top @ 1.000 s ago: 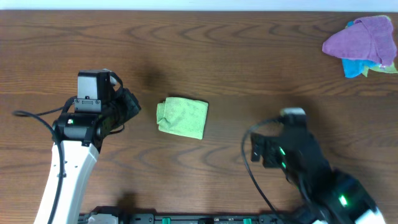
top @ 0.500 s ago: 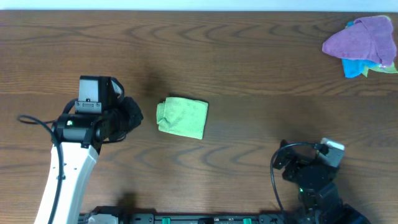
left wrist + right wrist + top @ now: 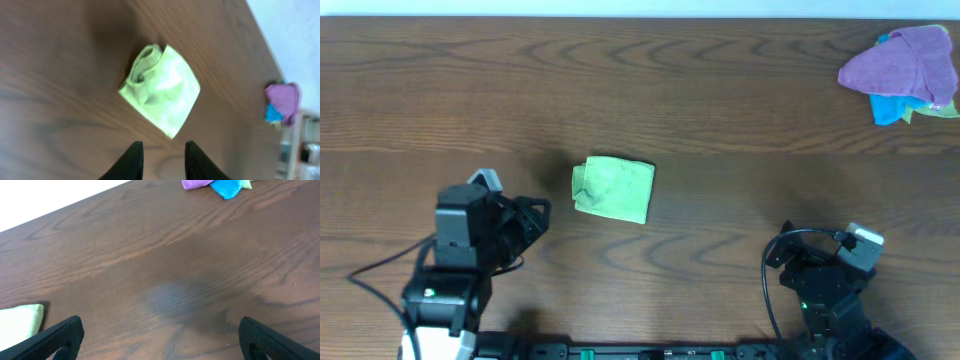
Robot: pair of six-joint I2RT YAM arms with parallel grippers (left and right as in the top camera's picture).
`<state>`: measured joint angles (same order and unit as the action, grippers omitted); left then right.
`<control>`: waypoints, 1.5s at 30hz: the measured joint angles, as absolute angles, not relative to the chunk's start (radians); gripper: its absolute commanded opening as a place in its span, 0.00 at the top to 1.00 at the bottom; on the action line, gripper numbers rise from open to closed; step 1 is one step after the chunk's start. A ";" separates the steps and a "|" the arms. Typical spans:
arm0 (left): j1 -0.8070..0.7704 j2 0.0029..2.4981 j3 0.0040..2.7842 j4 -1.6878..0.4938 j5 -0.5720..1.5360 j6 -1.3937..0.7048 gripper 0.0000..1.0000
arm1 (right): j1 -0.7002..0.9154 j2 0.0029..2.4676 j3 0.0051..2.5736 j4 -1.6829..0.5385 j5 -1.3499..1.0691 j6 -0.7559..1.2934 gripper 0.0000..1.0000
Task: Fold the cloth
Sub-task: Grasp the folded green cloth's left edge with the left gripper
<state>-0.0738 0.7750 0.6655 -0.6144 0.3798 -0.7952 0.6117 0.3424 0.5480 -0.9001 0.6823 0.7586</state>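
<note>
A light green cloth (image 3: pixel 612 188) lies folded into a small square on the brown table, a rolled edge on its left side. It also shows in the left wrist view (image 3: pixel 161 88) and at the left edge of the right wrist view (image 3: pixel 20 320). My left gripper (image 3: pixel 535 222) sits left and in front of the cloth, apart from it; its fingers (image 3: pixel 161 159) are parted with nothing between them. My right gripper (image 3: pixel 790 265) is at the front right, far from the cloth; its fingers (image 3: pixel 160 332) are wide open and empty.
A pile of purple, blue and green cloths (image 3: pixel 905 70) lies at the back right corner of the table; it also shows in the right wrist view (image 3: pixel 220 185) and the left wrist view (image 3: pixel 281 102). The table's far edge meets a white wall.
My left arm has drawn back toward the front edge, away from the cloth. My right arm has pulled back to the front right. The cloth has not moved.
</note>
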 measured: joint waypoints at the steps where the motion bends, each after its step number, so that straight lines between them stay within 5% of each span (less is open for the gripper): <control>1: -0.074 0.774 0.627 -0.567 0.394 -0.817 0.70 | 0.612 0.342 0.548 -0.900 0.683 0.759 0.01; 8: -0.074 0.776 0.350 -0.113 0.506 -0.979 0.43 | 0.612 0.342 0.547 -0.900 0.687 0.759 0.01; 11: -0.074 0.776 0.280 -0.035 0.522 -1.034 0.36 | 0.612 0.342 0.547 -0.900 0.688 0.759 0.01; 18: -0.074 0.776 0.200 0.002 0.519 -1.116 0.02 | 0.612 0.342 0.547 -0.900 0.688 0.759 0.01; 45: -0.074 1.302 0.184 0.551 0.561 -1.290 0.03 | 0.612 0.342 0.547 -0.901 0.689 0.759 0.01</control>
<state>-0.0738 1.3022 0.1837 0.5510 0.5613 -1.2903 0.6117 0.3420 0.5468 -0.9009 0.6888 0.7589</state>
